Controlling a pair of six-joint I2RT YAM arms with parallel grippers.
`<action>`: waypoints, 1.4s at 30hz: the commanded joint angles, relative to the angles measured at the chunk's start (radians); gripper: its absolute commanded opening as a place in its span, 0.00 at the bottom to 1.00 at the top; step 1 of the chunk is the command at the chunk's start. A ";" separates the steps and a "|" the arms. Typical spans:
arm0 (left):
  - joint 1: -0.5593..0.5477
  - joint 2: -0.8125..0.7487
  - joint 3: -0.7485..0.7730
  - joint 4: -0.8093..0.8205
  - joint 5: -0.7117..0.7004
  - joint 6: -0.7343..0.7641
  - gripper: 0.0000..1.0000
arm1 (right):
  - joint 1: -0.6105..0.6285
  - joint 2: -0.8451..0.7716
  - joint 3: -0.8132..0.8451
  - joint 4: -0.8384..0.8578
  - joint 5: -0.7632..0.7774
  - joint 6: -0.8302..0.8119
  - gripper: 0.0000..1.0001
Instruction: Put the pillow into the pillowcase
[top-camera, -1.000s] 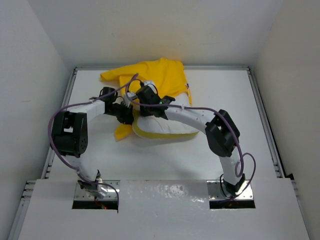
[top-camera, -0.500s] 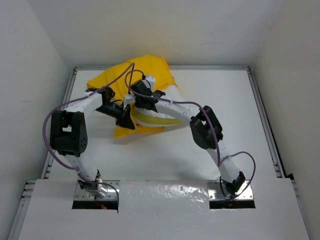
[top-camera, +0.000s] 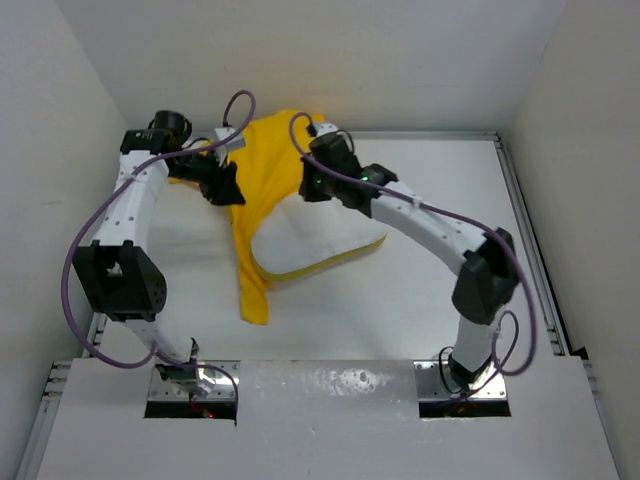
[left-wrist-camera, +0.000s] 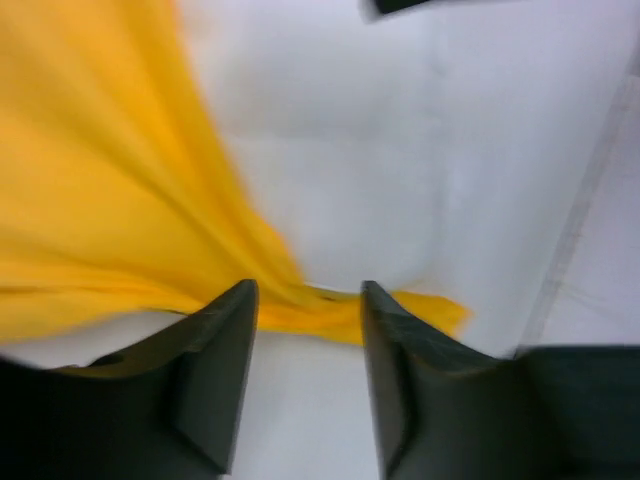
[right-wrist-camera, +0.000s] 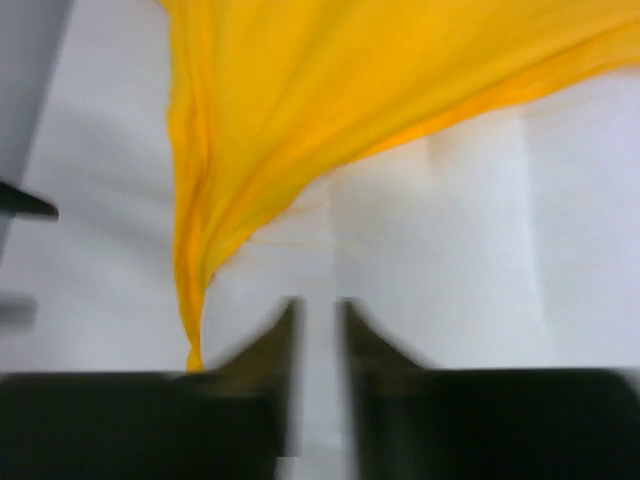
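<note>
Overhead, two robot arms reach across one white table (top-camera: 330, 320) towards the far left corner, with one yellow pillowcase (top-camera: 262, 200) below them and one white pillow (top-camera: 320, 240) beneath it. The pillowcase is raised at its far end, near the back wall. From there it drapes down in a long fold whose tail lies on the table to the left of the pillow. The pillow lies flat near the middle of the table, trimmed in yellow along its near edge. Its far left part is tucked under the cloth, and its right half is bare.

The left gripper (top-camera: 225, 185) sits at the left edge of the pillowcase, well above the pillow. In the left wrist view its two dark fingers (left-wrist-camera: 220, 370) stand a narrow gap apart. A bunched strand of the yellow cloth is seen through that gap, well below the tips, and the fingers hold nothing.

The right gripper (top-camera: 308, 188) sits at the right edge of the raised cloth, just beyond the pillow's far side. In the right wrist view its two fingers (right-wrist-camera: 265, 350) are drawn almost together, with only a thin slit between them. The yellow cloth narrows to a point beside one finger, not in the slit. The picture is too blurred to tell whether any cloth is pinched.

Two purple cables, one per arm, loop along the arms.
</note>
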 joint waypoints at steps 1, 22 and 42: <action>-0.098 -0.001 0.192 0.210 -0.095 -0.162 0.39 | -0.106 -0.165 -0.076 -0.087 -0.028 -0.111 0.00; -0.477 0.648 0.521 0.818 -0.961 -0.473 0.54 | -0.463 0.172 -0.176 0.217 -0.465 0.066 0.94; -0.526 0.441 0.644 0.469 -0.095 -0.438 0.00 | -0.246 -0.182 -0.541 0.716 -0.334 0.116 0.00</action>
